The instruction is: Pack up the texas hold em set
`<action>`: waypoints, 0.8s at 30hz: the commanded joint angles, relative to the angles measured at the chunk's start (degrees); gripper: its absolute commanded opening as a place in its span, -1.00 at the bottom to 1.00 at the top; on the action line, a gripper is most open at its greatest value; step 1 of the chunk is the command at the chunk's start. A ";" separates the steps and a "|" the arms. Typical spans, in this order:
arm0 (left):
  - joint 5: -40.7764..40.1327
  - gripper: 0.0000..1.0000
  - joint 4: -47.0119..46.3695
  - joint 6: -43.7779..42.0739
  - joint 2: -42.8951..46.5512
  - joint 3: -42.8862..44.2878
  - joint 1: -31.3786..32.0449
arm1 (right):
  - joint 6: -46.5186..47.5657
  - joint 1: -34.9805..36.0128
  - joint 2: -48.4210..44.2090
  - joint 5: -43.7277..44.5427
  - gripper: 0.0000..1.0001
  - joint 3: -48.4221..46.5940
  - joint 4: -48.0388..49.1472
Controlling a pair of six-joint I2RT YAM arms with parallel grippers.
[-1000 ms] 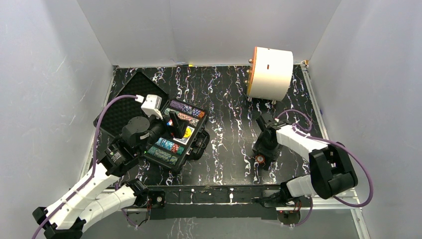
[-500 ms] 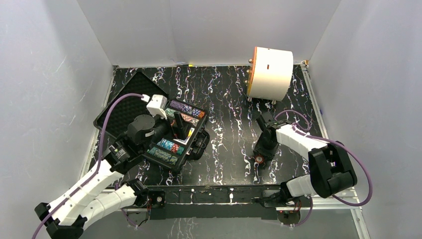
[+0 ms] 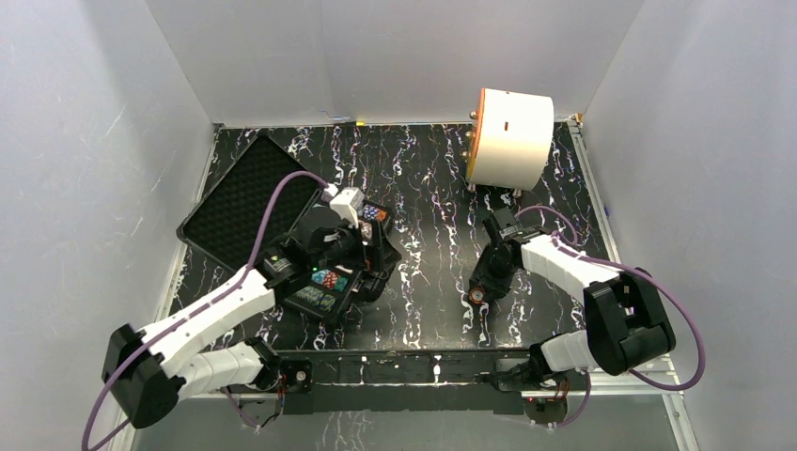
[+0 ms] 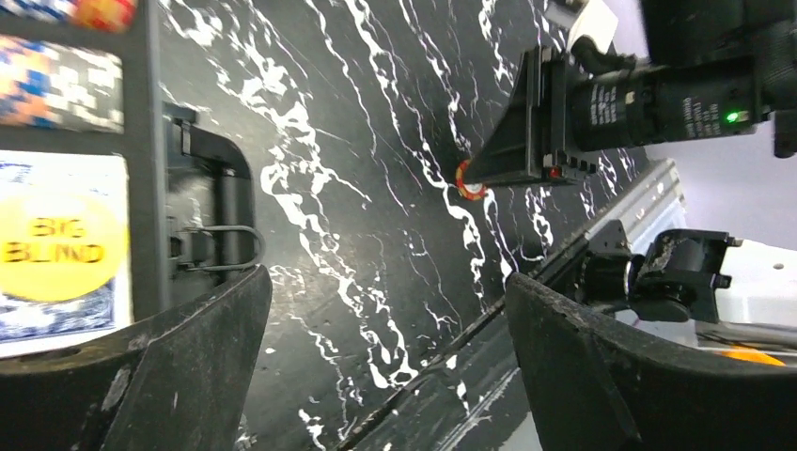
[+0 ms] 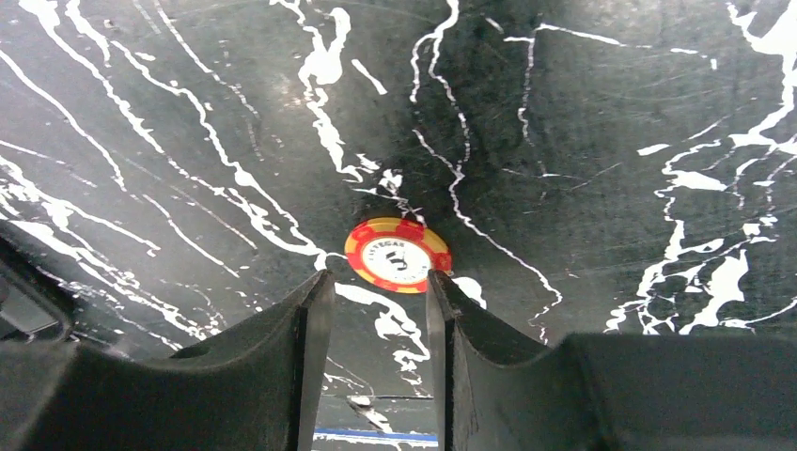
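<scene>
I'm straddling the red chip (image 5: 397, 255) on the bench (image 5: 583, 141), well right of the case (image 3: 237, 202), with my right jaws; gripping or not, I cannot tell. I'm aiming to pinch its rim squarely. My left jaws are hanging released.

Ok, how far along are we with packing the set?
Mostly packed: chip rows and the Big Blind button sit in the open case. In hand: the right gripper is at one loose chip on the table; grip unclear. Still to do: stow it, close the lid. Left gripper open, empty.
</scene>
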State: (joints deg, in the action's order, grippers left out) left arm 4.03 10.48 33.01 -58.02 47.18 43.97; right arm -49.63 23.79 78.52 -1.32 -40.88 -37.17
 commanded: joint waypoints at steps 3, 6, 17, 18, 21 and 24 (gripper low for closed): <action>9.91 0.79 -12.82 8.07 -7.17 -4.26 0.37 | 0.09 0.74 -1.59 1.15 0.07 -2.65 1.02; 8.54 0.79 -13.20 7.82 -7.92 -4.13 0.57 | 0.58 2.04 -1.09 5.23 0.17 -2.98 -0.16; 10.09 0.79 -16.60 9.37 -9.39 -5.22 1.16 | -0.34 7.56 3.50 13.47 0.30 -3.08 -1.20; 10.19 0.79 -16.97 9.47 -9.51 -5.44 1.27 | -0.17 7.73 3.97 13.42 0.30 -2.83 -0.77; 10.50 0.78 -17.64 9.79 -9.65 -5.87 1.46 | 0.45 7.91 4.85 13.45 0.30 -2.02 0.57; 10.72 0.78 -18.17 9.83 -9.85 -6.19 1.64 | 0.57 7.93 5.75 13.09 0.25 -1.75 1.36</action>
State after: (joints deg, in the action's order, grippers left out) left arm 13.32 -5.61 42.46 -67.99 41.63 45.15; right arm -49.21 31.53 81.71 9.87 -43.22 -37.87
